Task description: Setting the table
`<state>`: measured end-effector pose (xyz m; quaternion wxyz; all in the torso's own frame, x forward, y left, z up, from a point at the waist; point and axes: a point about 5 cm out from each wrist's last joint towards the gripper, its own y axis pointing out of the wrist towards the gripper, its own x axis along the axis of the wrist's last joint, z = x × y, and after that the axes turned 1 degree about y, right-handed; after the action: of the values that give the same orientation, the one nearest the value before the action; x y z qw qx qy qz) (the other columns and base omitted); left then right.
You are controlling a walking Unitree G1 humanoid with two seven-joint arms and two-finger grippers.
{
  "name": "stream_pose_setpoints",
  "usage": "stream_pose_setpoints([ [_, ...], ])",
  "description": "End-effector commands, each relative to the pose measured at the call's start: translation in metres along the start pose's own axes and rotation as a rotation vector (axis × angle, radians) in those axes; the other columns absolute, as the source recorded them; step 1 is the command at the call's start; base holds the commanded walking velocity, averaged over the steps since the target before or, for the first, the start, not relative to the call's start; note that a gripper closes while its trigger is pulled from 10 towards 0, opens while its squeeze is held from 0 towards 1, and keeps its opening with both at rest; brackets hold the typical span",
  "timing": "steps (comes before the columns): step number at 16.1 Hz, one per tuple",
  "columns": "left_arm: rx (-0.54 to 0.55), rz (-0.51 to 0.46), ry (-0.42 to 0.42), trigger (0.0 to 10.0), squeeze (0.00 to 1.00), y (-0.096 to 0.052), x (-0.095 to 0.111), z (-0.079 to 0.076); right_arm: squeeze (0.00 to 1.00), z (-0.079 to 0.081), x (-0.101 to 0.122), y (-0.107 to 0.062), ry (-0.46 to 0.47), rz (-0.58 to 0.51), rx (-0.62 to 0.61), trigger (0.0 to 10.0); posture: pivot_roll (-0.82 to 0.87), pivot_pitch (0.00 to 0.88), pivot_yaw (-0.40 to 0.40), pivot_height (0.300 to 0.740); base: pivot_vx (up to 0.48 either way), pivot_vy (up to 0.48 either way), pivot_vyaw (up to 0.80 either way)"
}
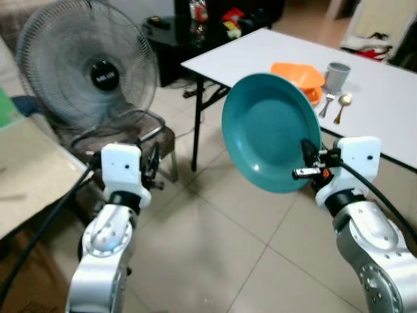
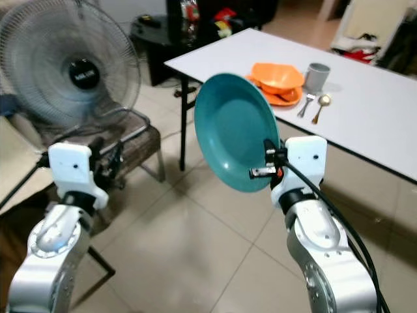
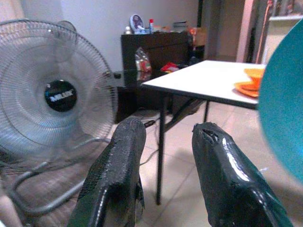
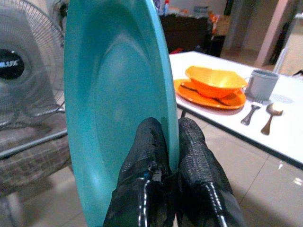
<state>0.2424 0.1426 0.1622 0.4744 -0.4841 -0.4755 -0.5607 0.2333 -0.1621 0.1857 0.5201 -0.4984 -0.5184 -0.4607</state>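
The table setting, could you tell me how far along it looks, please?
Already laid on the white table: an orange bowl on an orange plate, a grey cup, a fork and a spoon. In hand: the right claw grips a teal plate by its rim, off the table. Left: placing it.

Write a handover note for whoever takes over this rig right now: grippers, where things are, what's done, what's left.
Right gripper: shut on the teal plate, held on edge above the floor, short of the white table.
Left gripper: open, empty, near the fan.
Done: orange bowl on orange plate, grey cup, fork and spoon on the table.
Left: set the teal plate down.
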Motion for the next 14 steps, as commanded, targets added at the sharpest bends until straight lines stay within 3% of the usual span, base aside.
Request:
stream_pose_setpoints([
  [1,-0.022,-0.013,-0.011,10.0,0.00,0.001,0.001,-0.002,0.00,0.000,0.008,-0.001,-0.003,-0.034,0.001,10.0,-0.05,0.000,-0.008,0.740,0.000,0.000,0.00],
  [8,-0.102,0.010,0.009,10.0,0.00,-0.006,-0.003,-0.009,0.00,-0.011,0.004,-0.002,0.044,-0.025,-0.097,10.0,-0.05,0.000,-0.003,0.740,0.334,0.000,-0.79],
  [14,-0.100,0.008,-0.006,10.0,0.00,-0.006,-0.004,-0.010,0.00,-0.018,0.009,0.003,0.059,-0.049,-0.118,10.0,-0.05,0.000,-0.016,0.740,0.365,0.000,-0.79],
])
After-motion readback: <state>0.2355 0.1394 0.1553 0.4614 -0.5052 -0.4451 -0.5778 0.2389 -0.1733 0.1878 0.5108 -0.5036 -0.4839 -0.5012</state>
